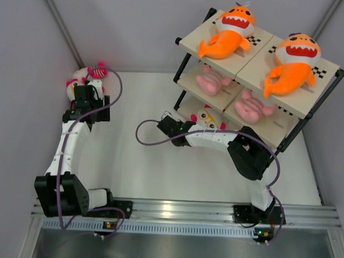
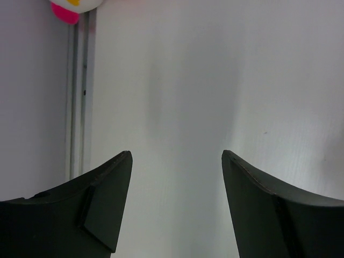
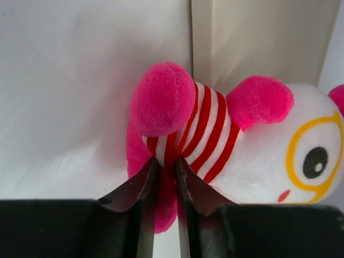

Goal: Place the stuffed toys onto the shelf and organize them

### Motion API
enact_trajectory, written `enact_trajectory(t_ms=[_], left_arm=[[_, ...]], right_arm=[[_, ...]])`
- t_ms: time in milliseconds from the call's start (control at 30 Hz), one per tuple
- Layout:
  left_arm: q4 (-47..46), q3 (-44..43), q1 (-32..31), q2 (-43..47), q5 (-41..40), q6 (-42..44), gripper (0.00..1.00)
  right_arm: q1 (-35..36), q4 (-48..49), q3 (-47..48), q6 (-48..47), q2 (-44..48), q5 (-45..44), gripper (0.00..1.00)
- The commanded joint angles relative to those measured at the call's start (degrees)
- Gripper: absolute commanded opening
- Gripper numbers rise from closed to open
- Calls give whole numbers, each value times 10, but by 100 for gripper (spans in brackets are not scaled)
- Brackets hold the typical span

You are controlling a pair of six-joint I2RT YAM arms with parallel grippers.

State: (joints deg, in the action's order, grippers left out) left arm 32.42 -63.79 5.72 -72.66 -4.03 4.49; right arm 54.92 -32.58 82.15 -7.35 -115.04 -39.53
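The shelf (image 1: 256,57) stands at the back right. Two orange sharks (image 1: 229,30) (image 1: 292,63) lie on its top boards. Two pale pink dolls (image 1: 213,80) (image 1: 250,106) lie on the middle tier. My right gripper (image 1: 194,123) (image 3: 165,160) is shut on the striped body of a white-faced doll (image 1: 208,116) (image 3: 204,123) at the front edge of the bottom board (image 3: 258,37). Two more striped dolls lie at the far left by the wall. My left gripper (image 1: 84,86) (image 2: 176,153) is open and empty just in front of them; only a bit of the dolls (image 2: 67,9) shows there.
Grey walls close in the white table (image 1: 136,156) on the left, back and right. A metal wall rail (image 2: 78,97) runs beside the left gripper. The right arm's elbow (image 1: 248,154) sits close to the shelf's front frame (image 1: 300,126).
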Motion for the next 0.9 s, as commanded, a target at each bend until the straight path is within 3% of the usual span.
enact_trajectory(t_ms=[0,33,367,533,700,800,867], left_arm=[[22,15,20,28,-53,75,73],[25,15,23,28,-58,85,73],[26,16,37,23,-57,109,74],[26,11,37,13,-38,108,74],[26,10,37,3,-30,115,74],[26,8,37,-7,-32,119,74],[26,4,37,-12,-32,119,74]], right_arm=[[-5,32,-5,-33,24,-33,4],[-5,37,-6,-33,24,-43,0],[-30,167,-32,-351,76,-51,0],[-58,218,-36,-432,69,0,0],[-77,234,-25,-450,53,39,0],[-83,283,-51,-502,47,32,9],[-87,285,-46,-498,40,31,23]])
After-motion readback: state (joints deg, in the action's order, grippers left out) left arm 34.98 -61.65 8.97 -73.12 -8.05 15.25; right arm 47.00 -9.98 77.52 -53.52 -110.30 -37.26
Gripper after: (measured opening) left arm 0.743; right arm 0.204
